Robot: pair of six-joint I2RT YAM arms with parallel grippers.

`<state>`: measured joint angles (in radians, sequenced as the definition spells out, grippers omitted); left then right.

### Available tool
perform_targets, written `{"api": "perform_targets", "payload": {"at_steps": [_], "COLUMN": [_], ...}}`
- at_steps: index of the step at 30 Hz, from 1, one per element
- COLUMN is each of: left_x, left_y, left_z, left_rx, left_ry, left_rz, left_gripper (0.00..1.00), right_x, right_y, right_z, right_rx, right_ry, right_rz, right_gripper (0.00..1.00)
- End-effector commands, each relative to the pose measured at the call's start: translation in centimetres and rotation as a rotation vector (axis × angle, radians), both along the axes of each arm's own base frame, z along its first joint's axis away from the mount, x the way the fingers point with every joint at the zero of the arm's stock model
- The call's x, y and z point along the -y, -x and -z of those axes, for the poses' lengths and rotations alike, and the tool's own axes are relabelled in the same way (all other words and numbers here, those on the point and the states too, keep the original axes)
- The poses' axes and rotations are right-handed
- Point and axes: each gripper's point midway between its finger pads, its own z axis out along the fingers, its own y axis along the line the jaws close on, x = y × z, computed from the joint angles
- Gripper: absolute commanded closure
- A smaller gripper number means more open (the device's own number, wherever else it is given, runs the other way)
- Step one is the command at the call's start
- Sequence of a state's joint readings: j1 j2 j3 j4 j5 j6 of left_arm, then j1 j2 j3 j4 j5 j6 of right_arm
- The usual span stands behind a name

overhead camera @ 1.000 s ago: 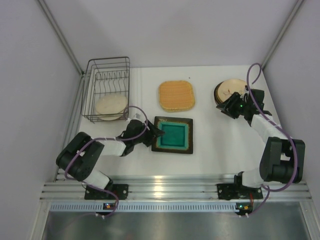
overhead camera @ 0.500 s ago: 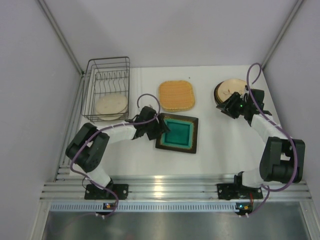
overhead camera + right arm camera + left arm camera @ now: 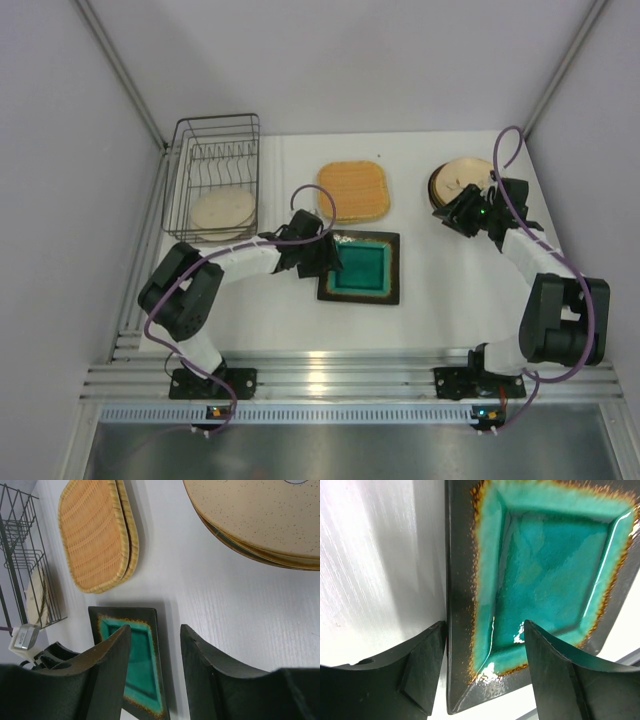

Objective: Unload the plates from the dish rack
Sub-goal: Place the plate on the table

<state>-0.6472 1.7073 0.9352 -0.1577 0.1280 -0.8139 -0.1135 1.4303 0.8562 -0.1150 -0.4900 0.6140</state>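
The square dark-rimmed teal plate [image 3: 362,268] lies flat on the white table [image 3: 450,290]. My left gripper [image 3: 325,258] is open at its left edge. In the left wrist view its jaws straddle the plate's [image 3: 545,565] near corner, one outside the rim and one over the glaze, gripper [image 3: 485,625]. The dish rack [image 3: 215,125] stands at the back left with round cream plates stacked in it. My right gripper [image 3: 458,215] is open and empty beside a stack of round cream plates [image 3: 458,178]; the right wrist view shows gripper [image 3: 155,630] and stack [image 3: 260,515].
A woven tan rounded-square plate [image 3: 353,191] lies at the back middle, on another like it, also in the right wrist view [image 3: 95,535]. Grey walls close in on both sides. A metal rail [image 3: 340,375] runs along the near edge.
My left arm has reached right, and the teal plate has slid right with it and turned square to the table. The right arm has not moved.
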Motion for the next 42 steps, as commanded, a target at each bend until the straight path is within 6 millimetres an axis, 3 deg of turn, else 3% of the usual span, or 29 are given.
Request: {"api": "perform_targets", "payload": {"at_steps": [1,24,35,38,42], "left_x": [-2.5,2.4,2.8,2.0,1.4], "left_y": [3.4,3.6,3.4,2.3,-0.9], "left_z": [2.5,-2.2,-3.4,-4.5,-9.4], "left_rx": [-0.081,0.044,0.078,0.120,0.279], "left_ry": [-0.178,-0.144,-0.155,-0.207,-0.266], "left_rz": [0.070,0.246,0.262,0.225,0.190], "left_gripper": [0.31,0.32,0.32,0.29,0.22], "right_x": [0.0,-0.1,-0.2,-0.2,-0.2], "right_y": [-0.7,-0.8,-0.8,-0.8,-0.8], "right_z": [-0.4,-0.1,0.0,-0.1,-0.1], "right_rx": [0.037,0.036,0.034,0.036,0.038], "right_ry": [0.010,0.003,0.001,0.001,-0.001], "right_rz": [0.000,-0.003,-0.005,-0.007,-0.009], "right_gripper": [0.55,0.55,0.55,0.55,0.55]}}
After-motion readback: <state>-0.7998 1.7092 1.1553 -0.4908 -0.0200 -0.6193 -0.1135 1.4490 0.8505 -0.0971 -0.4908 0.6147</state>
